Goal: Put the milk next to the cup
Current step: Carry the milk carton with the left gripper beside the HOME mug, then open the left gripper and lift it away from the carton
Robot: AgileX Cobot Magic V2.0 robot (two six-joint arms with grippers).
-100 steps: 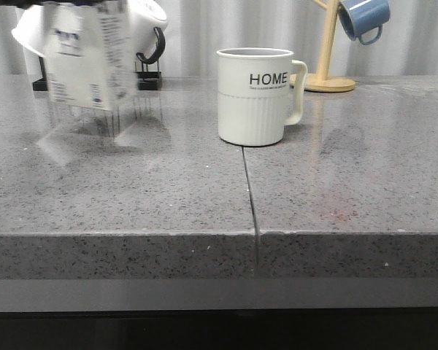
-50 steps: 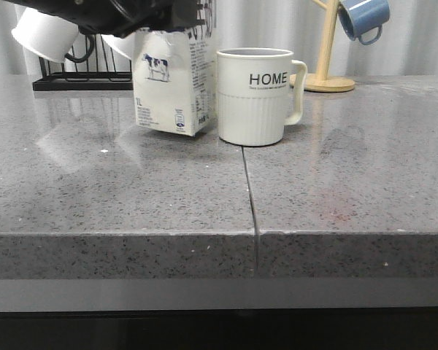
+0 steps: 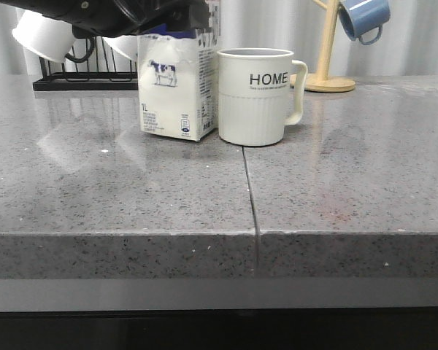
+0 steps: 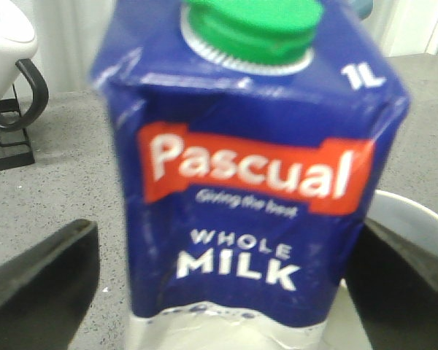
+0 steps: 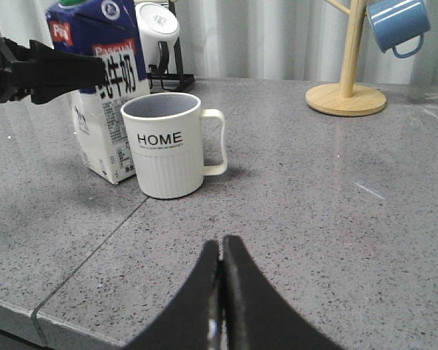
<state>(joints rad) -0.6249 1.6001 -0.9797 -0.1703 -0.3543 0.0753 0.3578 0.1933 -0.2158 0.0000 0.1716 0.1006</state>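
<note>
The milk (image 3: pixel 177 87), a white carton with a dark blue top and a cow picture, stands upright on the grey counter, close against the left side of the cup (image 3: pixel 255 95). The cup is cream-white and ribbed, with "HOME" lettering and its handle to the right. My left gripper (image 3: pixel 168 14) is at the carton's top. In the left wrist view its black fingers (image 4: pixel 44 277) flank the milk (image 4: pixel 241 182) with a gap showing, so it is open. My right gripper (image 5: pixel 220 248) is shut and empty, high over the counter in front of the cup (image 5: pixel 168 146).
A black wire rack (image 3: pixel 80 76) with white black-handled mugs (image 3: pixel 40 36) stands at the back left. A wooden mug tree (image 3: pixel 327 51) with a blue mug (image 3: pixel 363 18) stands at the back right. A seam (image 3: pixel 250 189) runs through the counter to its front edge.
The milk has come from the back left, rightward and down, to stand on the counter beside the cup. My left arm moved with it. The cup has not moved.
</note>
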